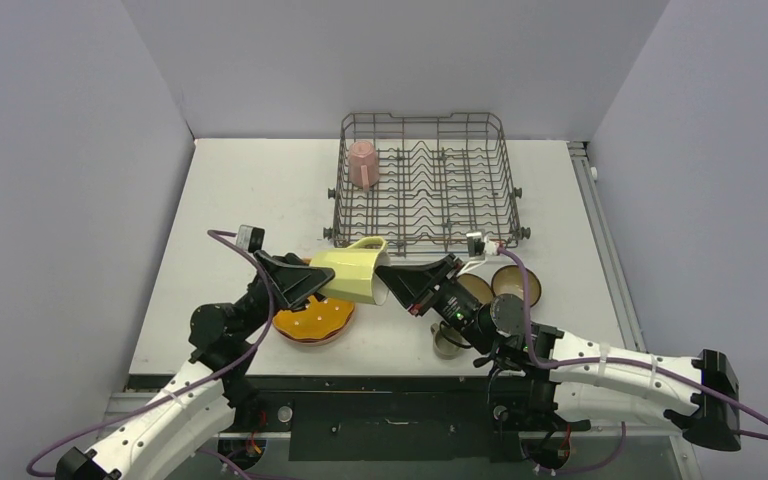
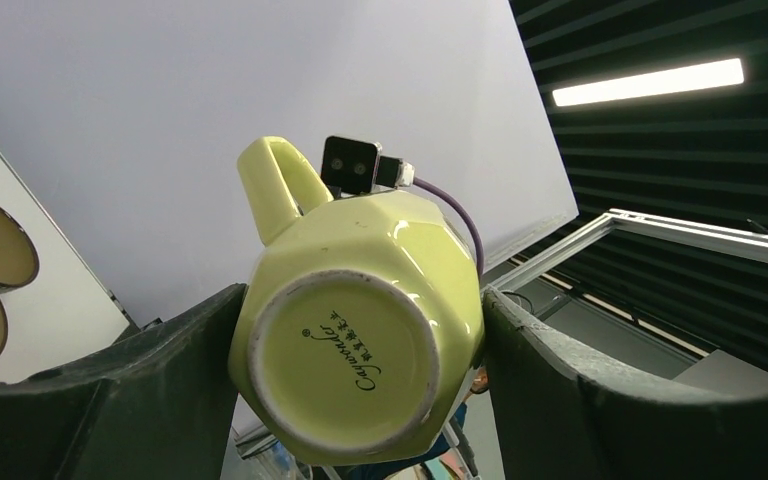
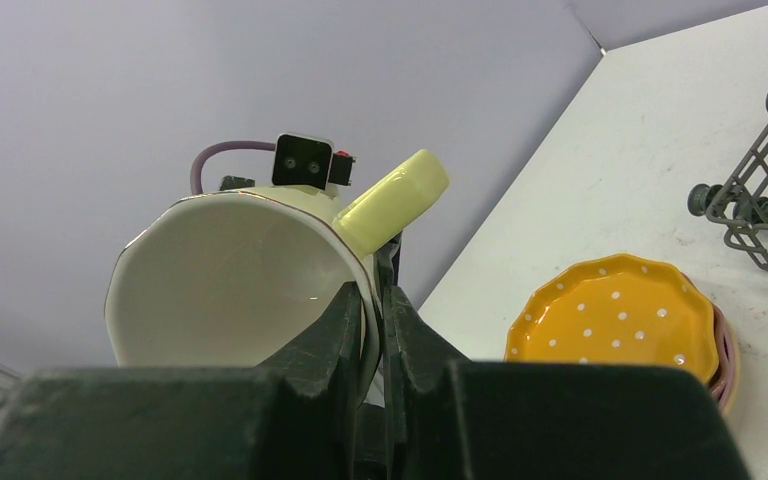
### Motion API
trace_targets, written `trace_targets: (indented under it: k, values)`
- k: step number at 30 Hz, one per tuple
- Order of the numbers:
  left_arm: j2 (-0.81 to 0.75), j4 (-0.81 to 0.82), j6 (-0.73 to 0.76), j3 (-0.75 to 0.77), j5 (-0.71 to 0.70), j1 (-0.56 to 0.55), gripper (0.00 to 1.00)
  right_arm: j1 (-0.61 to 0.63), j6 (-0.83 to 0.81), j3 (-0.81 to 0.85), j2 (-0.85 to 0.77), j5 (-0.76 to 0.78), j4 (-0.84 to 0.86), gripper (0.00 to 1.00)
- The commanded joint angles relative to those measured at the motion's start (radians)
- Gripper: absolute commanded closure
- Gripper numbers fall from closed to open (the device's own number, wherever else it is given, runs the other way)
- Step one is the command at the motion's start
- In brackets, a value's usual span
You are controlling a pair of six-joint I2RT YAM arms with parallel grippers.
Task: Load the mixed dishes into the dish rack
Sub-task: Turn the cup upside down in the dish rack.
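Observation:
The pale yellow mug (image 1: 350, 275) hangs on its side in mid-air between my two grippers. My left gripper (image 1: 310, 280) spans its base end, both fingers pressed against the mug's (image 2: 360, 330) faceted sides. My right gripper (image 1: 400, 283) is shut on the mug's rim (image 3: 230, 280), one finger inside and one outside, beside the handle. Below lies the orange white-dotted plate (image 1: 312, 322) stacked on the pink plate (image 3: 725, 350). The dish rack (image 1: 422, 116) stands at the back with the pink mug (image 1: 364, 163) at its left end.
Two brown bowls (image 1: 513, 282) (image 1: 477, 288) sit on the white table (image 1: 250, 190) in front of the rack's right corner. A small grey-olive cup (image 1: 447, 340) stands near the front edge, partly behind my right arm. Grey walls close in both sides.

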Motion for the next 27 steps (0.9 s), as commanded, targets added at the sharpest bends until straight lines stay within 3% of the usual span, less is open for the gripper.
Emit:
trace_targets:
  k: [1, 3, 5, 9, 21, 27]
  values:
    - [-0.002, 0.089, 0.016, 0.050, 0.000, 0.003, 0.64, 0.008, 0.002, 0.001, -0.056, 0.036, 0.121, 1.00]
    - [-0.007, 0.082, 0.017, 0.047, -0.009, 0.004, 0.87, 0.009, 0.001, -0.006, -0.065, 0.037, 0.119, 1.00]
    - [-0.012, 0.059, 0.019, 0.048, -0.017, 0.003, 1.00, 0.008, -0.001, -0.007, -0.074, 0.039, 0.112, 1.00]
    - [-0.017, 0.043, 0.025, 0.052, -0.028, 0.003, 1.00, 0.009, -0.002, -0.007, -0.090, 0.044, 0.086, 0.97]
    - [-0.067, -0.042, 0.069, 0.051, -0.107, 0.004, 1.00, 0.007, -0.017, -0.015, -0.165, 0.059, -0.030, 0.70]
    - [-0.037, -0.050, 0.091, 0.075, -0.070, 0.004, 1.00, 0.007, -0.034, -0.008, -0.218, 0.078, -0.143, 0.65]
